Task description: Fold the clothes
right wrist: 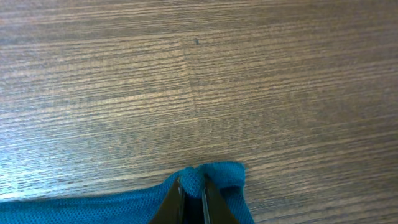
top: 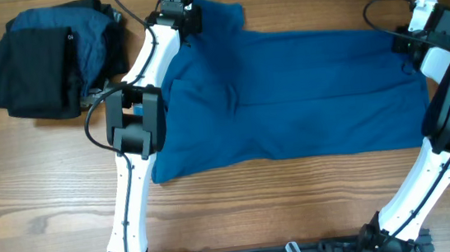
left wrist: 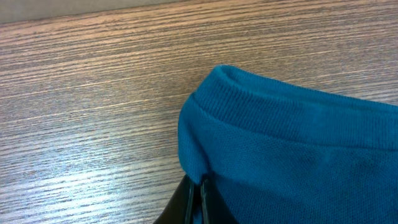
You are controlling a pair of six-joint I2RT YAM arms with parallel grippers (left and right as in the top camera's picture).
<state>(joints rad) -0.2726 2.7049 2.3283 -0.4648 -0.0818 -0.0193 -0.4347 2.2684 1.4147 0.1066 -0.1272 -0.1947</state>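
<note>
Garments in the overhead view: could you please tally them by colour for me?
Medium-blue shirt, spread out: 1
Black garment, folded: 1
Dark-blue garment, beneath the black one: 1
Total: 3

Wood-grain tabletop (top: pixel 283 211). Blue shirt (top: pixel 305 93) lies spread across its middle. Pile (top: pixel 41 65) of black and dark blue clothes sits at the far-left corner.

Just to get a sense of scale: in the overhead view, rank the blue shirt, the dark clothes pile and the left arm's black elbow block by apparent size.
1. blue shirt, by far.
2. dark clothes pile.
3. black elbow block; raised nearer the camera, so it may look oversized.
</note>
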